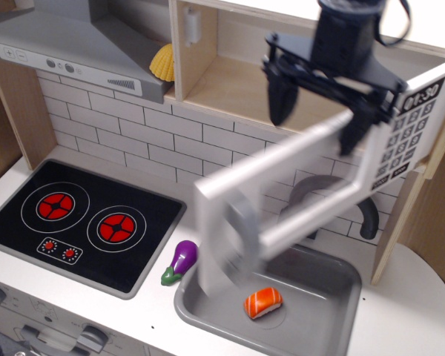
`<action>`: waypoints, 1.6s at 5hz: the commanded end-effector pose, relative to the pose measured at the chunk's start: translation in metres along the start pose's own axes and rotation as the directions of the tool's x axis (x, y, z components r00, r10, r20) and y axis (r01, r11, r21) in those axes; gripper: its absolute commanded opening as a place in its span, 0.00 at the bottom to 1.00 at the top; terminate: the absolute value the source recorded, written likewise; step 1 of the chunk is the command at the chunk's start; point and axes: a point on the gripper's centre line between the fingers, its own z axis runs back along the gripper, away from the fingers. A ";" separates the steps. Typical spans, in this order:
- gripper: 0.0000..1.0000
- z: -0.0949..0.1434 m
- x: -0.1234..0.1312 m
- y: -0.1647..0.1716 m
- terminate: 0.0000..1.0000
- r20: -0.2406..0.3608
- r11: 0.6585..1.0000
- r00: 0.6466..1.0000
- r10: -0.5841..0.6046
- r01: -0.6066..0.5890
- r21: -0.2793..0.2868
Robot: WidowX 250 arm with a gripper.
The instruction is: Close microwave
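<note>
Overhead, black forked end effector [317,110] – jaws spread, white microwave door [311,178] blurred

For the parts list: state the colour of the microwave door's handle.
Grey, a bar handle on the white microwave door; motion-blurred, in the only view.
</note>
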 end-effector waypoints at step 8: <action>1.00 -0.028 -0.033 0.011 0.00 0.031 0.995 0.995 0.090 -0.088 -0.052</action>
